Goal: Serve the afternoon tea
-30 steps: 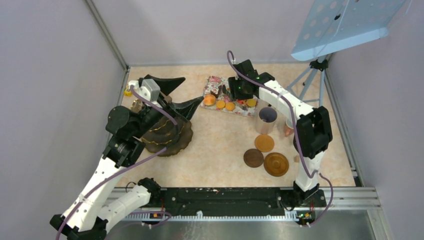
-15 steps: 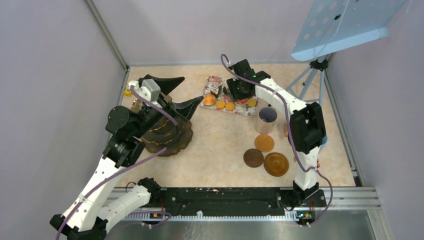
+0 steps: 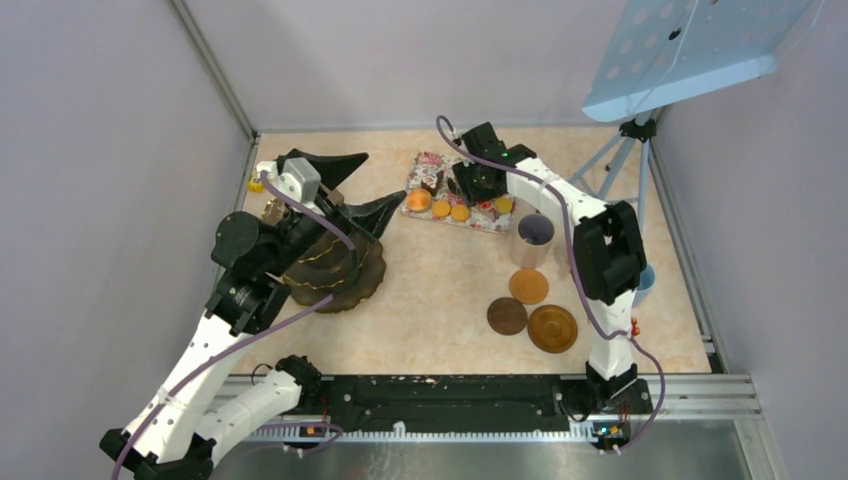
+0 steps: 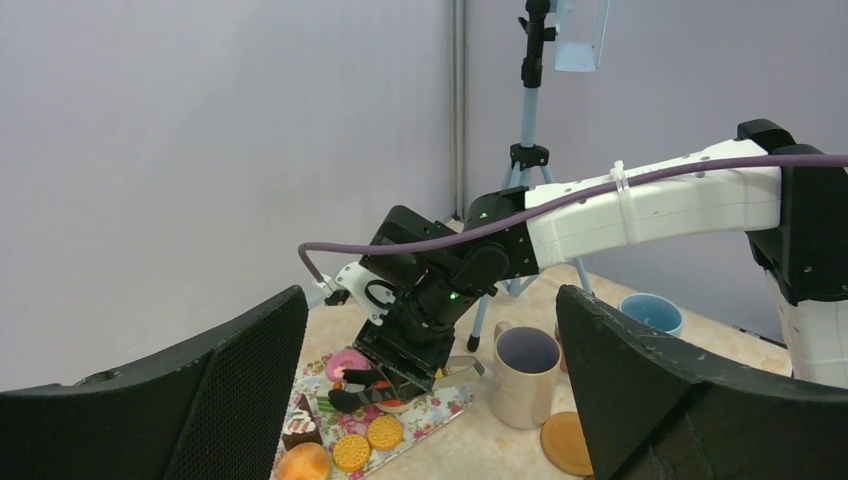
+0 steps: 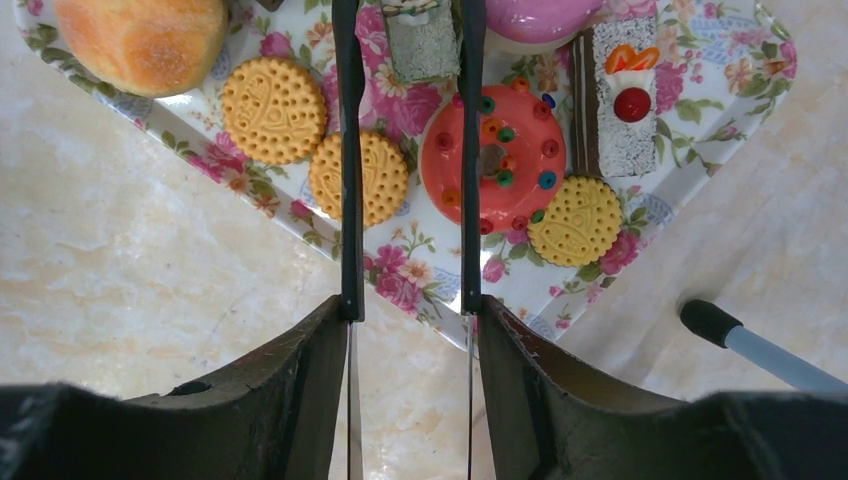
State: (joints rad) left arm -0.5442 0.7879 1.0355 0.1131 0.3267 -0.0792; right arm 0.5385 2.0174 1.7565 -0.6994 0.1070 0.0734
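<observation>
From above, the left gripper (image 3: pixel 386 178) hangs at the table's left side, its jaws spread wide with nothing between them. Under that arm sits a dark plate (image 3: pixel 350 285) with a scalloped gilt rim. The right arm reaches across to the tray (image 3: pixel 428 162) at the far middle, and the right gripper (image 3: pixel 478 182) is over it. A bun (image 3: pixel 418 200) and biscuits (image 3: pixel 441 209) lie along the tray's near edge. The lilac mug (image 3: pixel 535 240) stands upright just beside the tray's right end. Three discs (image 3: pixel 528 286) lie nearer the arms. The blue mug (image 3: pixel 646 282) peeks out behind the right arm, near the right wall.

In the left wrist view, the left gripper's two black fingers frame the scene, well apart and empty. Between them, farther off, the right gripper points down at the tray with the tongs (image 4: pixel 365 395) in it. A pink donut (image 4: pixel 348 362) lies on the tray just beside the tongs, and both mugs stand to the right.

In the right wrist view, the right gripper clamps the tongs, each thin black arm lying against the inside of a finger. The tongs run out over the tray, and a small slice (image 5: pixel 420 45) sits between their far ends. Whether it is pinched cannot be told. The left tong arm crosses one biscuit, and the right one crosses the edge of a red cake (image 5: pixel 505 150) dotted with sprinkles. A cherry slice (image 5: pixel 612 110) lies just beside that cake. A tripod leg (image 5: pixel 760 350) shows at the lower right.
</observation>
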